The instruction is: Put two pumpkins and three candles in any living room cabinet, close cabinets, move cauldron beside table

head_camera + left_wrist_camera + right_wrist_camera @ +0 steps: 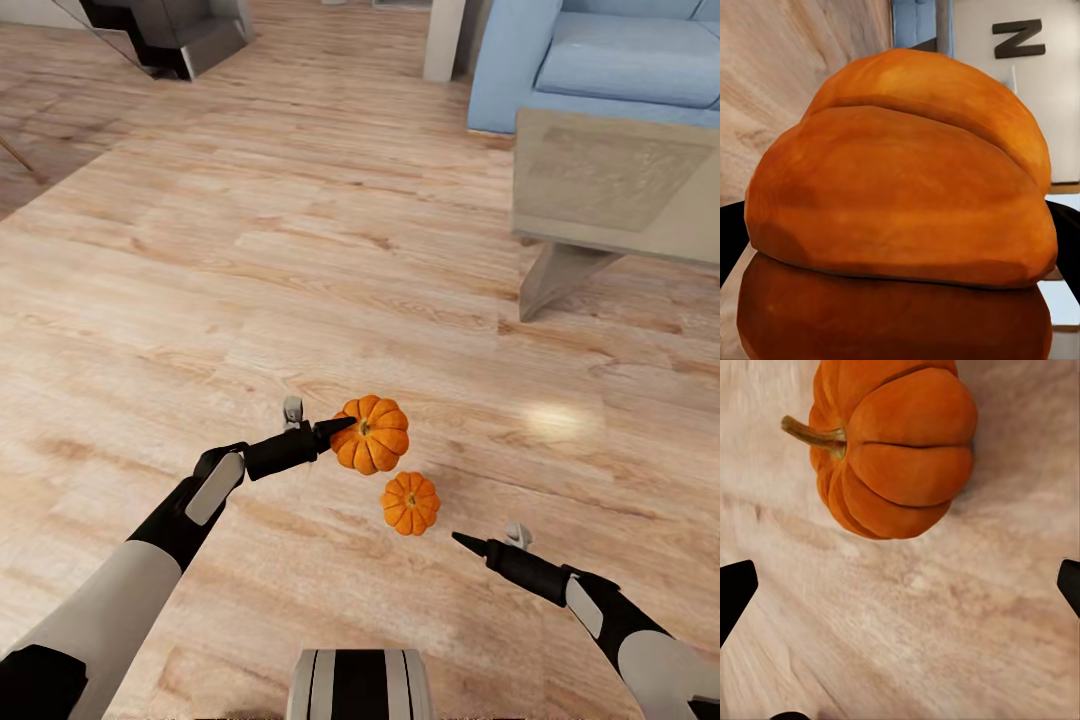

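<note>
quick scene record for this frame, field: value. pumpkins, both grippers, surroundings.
far pumpkin: at the left gripper, fingers around it, close-up in left wrist view
near pumpkin: on the wood floor, free, stem visible in right wrist view
left gripper state: cannot tell if clamped
right gripper: open, short of the near pumpkin, not touching
surroundings: glass-top table and blue sofa ahead to the right

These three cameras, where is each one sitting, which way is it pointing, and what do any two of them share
Head view: from the head, looking down over wood floor; both arms, left gripper at the farther pumpkin, right gripper open.
Left wrist view: on the left arm, pressed close to that pumpkin.
Right wrist view: on the right arm, facing the nearer pumpkin; dark fingertips.
Shared: head and right wrist both show the nearer pumpkin.
</note>
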